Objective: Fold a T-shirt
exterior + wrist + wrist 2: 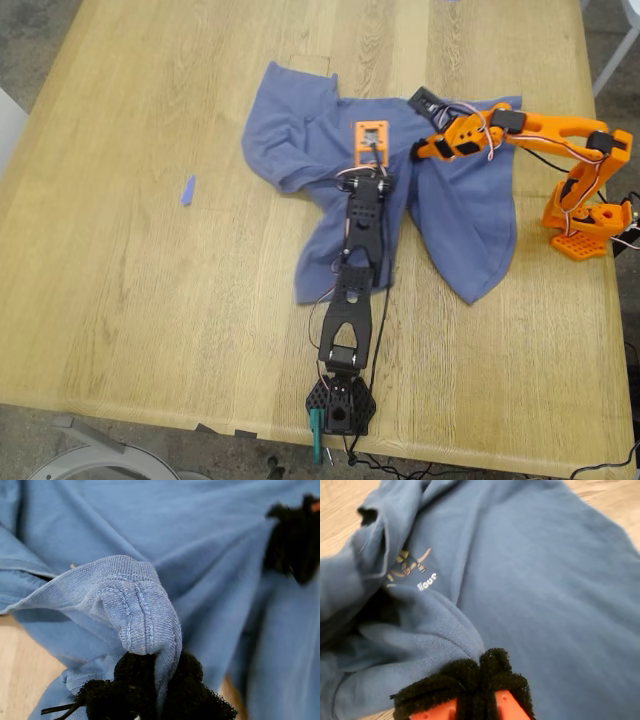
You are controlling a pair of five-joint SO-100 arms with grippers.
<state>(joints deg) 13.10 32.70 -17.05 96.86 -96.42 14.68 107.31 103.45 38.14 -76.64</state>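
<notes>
- The scrap [187, 190] lies on bare table [120, 300] towards the exterior view's left, well apart from the cloth. It has no part in the fold, so I leave it alone.
- The T-shirt [470, 220] is spread in the middle of the table, rumpled rather than flat. One lobe is bunched at the exterior view's upper left and another hangs down towards the lower right. I judge it needs pulling straight before any fold will hold.
- My first gripper [371, 150] is on the black arm that reaches up over the middle of the shirt. In its wrist view the pads [135, 672] are clamped on a ribbed, stitched edge, a collar or cuff, though I cannot tell which. A hemmed edge is a sensible hold, since it will not stretch out of the jaws.
- My second gripper [428, 108] is on the orange arm coming in from the exterior view's right, just beside the first. Its pads [462, 672] are pressed together with a fold of cloth running into them, so I take it as pinching the shirt near the chest print [410, 570].
- Two close grips suit drawing one edge across — probably the next move.
</notes>
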